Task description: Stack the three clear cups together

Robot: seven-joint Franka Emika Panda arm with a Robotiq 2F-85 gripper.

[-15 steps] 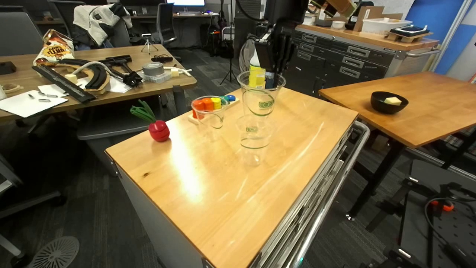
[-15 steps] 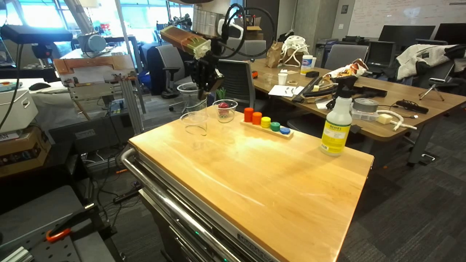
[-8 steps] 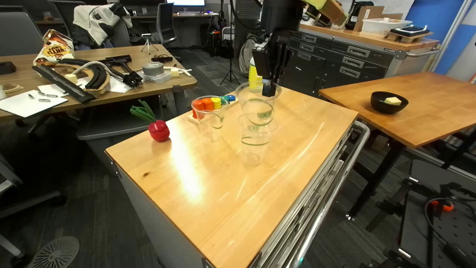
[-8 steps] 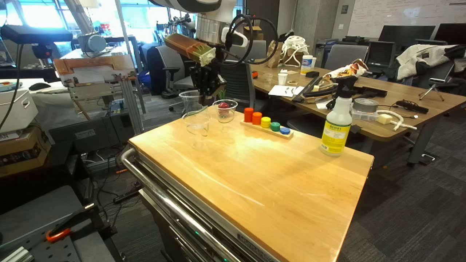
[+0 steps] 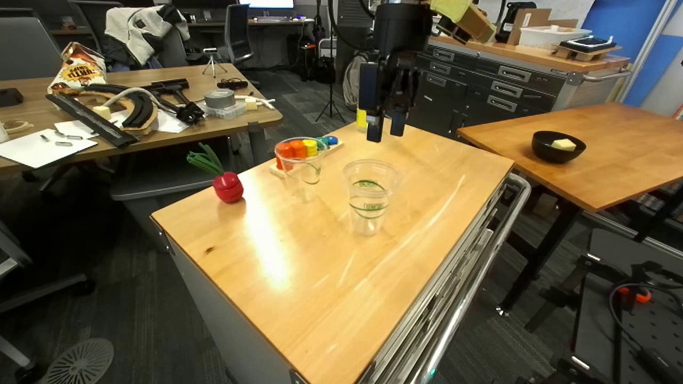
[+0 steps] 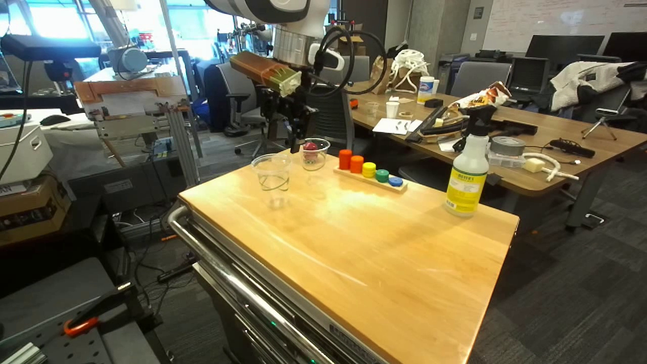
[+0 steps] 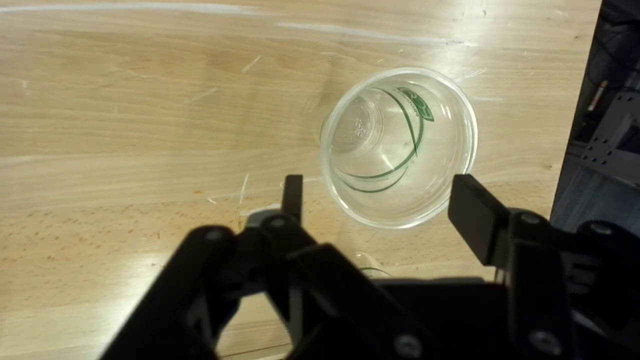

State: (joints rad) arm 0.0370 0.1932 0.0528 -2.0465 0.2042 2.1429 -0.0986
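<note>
Two of the clear cups (image 5: pixel 370 200) are nested one inside the other and upright on the wooden cart top, their green bands showing at two heights in both exterior views. The wrist view looks down into this nested pair (image 7: pixel 400 150). The third clear cup (image 5: pixel 302 178) stands by itself a short way off, upright, and in the wrist view only a sliver of it (image 7: pixel 370 267) shows behind my gripper. My gripper (image 5: pixel 386 132) hangs above and behind the nested pair, its fingers (image 7: pixel 477 215) spread wide with nothing between them and apart from the rims.
A rack of coloured discs (image 6: pixel 371 174) lies near the third cup, and a red toy radish (image 5: pixel 228 186) sits at the cart's edge. A spray bottle (image 6: pixel 466 177) stands at the far corner of the cart top. A black bowl (image 5: pixel 557 146) rests on a neighbouring table.
The upper cup dropped out of my gripper down into the cup below. My jaws spread from shut to open, and the gripper lowered slightly before letting go.
</note>
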